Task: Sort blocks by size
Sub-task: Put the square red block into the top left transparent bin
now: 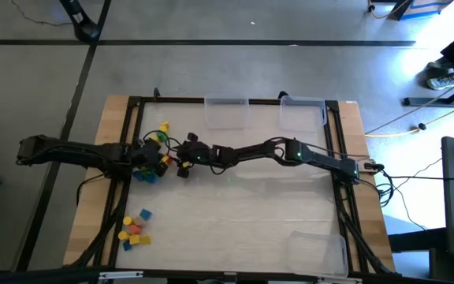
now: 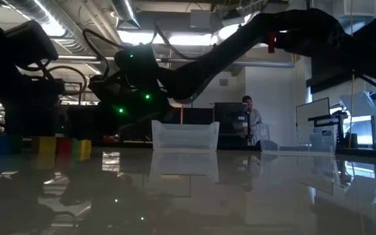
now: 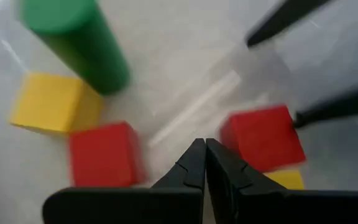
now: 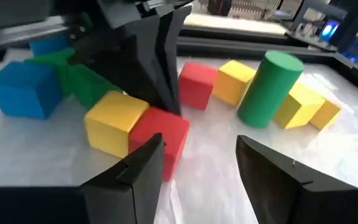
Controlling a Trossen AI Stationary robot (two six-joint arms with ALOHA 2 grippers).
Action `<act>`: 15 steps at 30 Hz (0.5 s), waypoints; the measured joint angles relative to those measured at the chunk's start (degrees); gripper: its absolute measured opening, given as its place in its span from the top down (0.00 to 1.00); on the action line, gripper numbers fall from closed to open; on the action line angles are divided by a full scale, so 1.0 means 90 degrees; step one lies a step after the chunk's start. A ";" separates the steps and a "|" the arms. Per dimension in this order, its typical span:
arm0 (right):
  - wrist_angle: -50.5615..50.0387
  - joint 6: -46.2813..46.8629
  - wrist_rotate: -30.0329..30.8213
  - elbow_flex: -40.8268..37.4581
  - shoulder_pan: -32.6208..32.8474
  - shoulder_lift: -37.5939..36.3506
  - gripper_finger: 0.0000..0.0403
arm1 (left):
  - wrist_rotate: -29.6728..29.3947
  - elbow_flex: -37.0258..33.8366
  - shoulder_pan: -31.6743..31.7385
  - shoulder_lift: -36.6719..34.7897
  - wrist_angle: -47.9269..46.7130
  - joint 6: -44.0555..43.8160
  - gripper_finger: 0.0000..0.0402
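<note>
Seen from above, both arms are brought together over the left half of the table (image 1: 235, 229), which is taken here as the clock face with twelve o'clock at the far edge.

Nearest, at about seven o'clock, a small group of blocks (image 1: 135, 229) in yellow, blue, orange and red is seen lying well apart from both arms.

At about nine to ten o'clock, the main cluster of blocks (image 1: 154, 150) is found, with the left gripper (image 1: 162, 160) set down among it. In the left wrist view its fingers (image 3: 191, 165) are pressed together with nothing between them. Around them are seen two red cubes (image 3: 103, 154), a yellow cube (image 3: 51, 102) and a green cylinder (image 3: 82, 40) standing upright.

Just beside it, toward the centre, the right gripper (image 1: 189, 155) is placed with its jaws held apart and nothing gripped. In the right wrist view a red cube (image 4: 160, 140) is seen touching the tip of one finger (image 4: 145, 162); a yellow cube (image 4: 114, 121) adjoins that red cube. Farther on, a blue cube (image 4: 23, 90), a second red cube (image 4: 196, 84) and an upright green cylinder (image 4: 269, 87) are shown.

Farthest, along the twelve o'clock edge, two clear trays (image 1: 227, 112) are set side by side.
</note>
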 joint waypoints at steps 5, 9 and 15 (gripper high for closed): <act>-0.0914 -0.0005 -0.0231 0.0010 0.0007 -0.0305 0.50 | 0.0479 -0.0018 -0.0010 0.0172 0.0635 0.0354 1.00; -0.1557 0.0162 -0.0940 0.0007 0.0005 -0.0571 0.50 | 0.0578 -0.0006 -0.0014 0.0166 0.0942 0.0438 1.00; -0.1688 0.0362 -0.1331 0.0002 0.0005 -0.0641 0.50 | 0.0749 -0.0003 -0.0013 0.0159 0.1268 0.0676 1.00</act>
